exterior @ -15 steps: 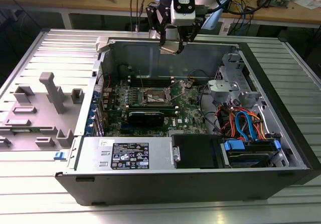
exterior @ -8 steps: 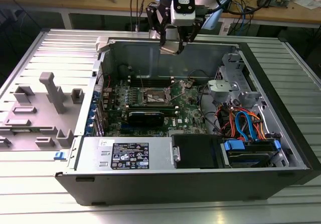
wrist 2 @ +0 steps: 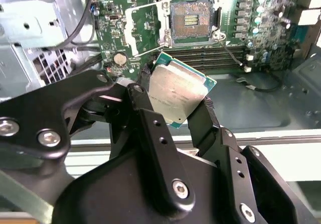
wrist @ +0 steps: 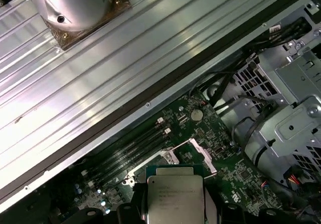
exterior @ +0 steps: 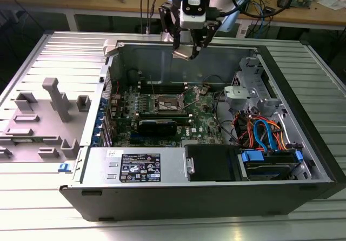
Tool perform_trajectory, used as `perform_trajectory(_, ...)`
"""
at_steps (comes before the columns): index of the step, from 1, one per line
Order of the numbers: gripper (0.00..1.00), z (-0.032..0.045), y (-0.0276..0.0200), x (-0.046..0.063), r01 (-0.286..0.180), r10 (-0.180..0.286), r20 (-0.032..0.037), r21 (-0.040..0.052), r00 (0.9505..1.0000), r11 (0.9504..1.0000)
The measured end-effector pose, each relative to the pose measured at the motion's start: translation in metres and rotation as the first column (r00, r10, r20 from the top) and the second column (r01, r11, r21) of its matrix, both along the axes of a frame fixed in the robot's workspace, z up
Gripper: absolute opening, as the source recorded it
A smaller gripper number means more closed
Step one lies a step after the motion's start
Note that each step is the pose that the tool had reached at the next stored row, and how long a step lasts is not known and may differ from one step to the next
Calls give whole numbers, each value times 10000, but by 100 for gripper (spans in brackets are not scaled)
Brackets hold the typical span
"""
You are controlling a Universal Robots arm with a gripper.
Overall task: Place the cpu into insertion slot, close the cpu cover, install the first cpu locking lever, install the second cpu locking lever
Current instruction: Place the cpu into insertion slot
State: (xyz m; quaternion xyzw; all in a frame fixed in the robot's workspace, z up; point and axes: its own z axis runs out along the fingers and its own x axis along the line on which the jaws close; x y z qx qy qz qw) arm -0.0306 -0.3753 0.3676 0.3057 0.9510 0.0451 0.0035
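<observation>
Insertion of chip into socket, the first step, in hand and not yet landed.

Holds the small, flat, square cpu (wrist 2: 178, 93) (wrist: 174, 199), matt silver-grey metal lid on a green rim, by two opposite edges between the narrow-set black jaws of the gripper (exterior: 189, 51). Hangs over the far wall of the open grey steel case (exterior: 227, 62), well apart from the square insertion slot (wrist 2: 192, 20) (exterior: 166, 104) with its dark, finely pinned centre on the green circuit board (exterior: 203, 116). Shows the thin silver cpu cover (wrist 2: 130, 28), a cut-out frame, swung open beside the socket, next to long black memory slots (wrist 2: 210, 58). Calls, judging by the delicate pin field, for squaring the chip to the socket and a flat, gentle descent.
</observation>
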Motion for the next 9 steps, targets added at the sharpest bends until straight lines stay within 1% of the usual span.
perform_trajectory(1, 54, -3, 0, 0, 213, -213, -1, 0, 9998, 9998)
perform_trajectory(3, 54, -10, -6, -1, 486, -486, -6, -1, 9988, 9988)
perform_trajectory(7, 54, -23, -33, -2, 561, -561, -5, 2, 9984, 9984)
perform_trajectory(9, 54, -28, -36, -2, 629, -629, -39, -5, 9980, 9980)
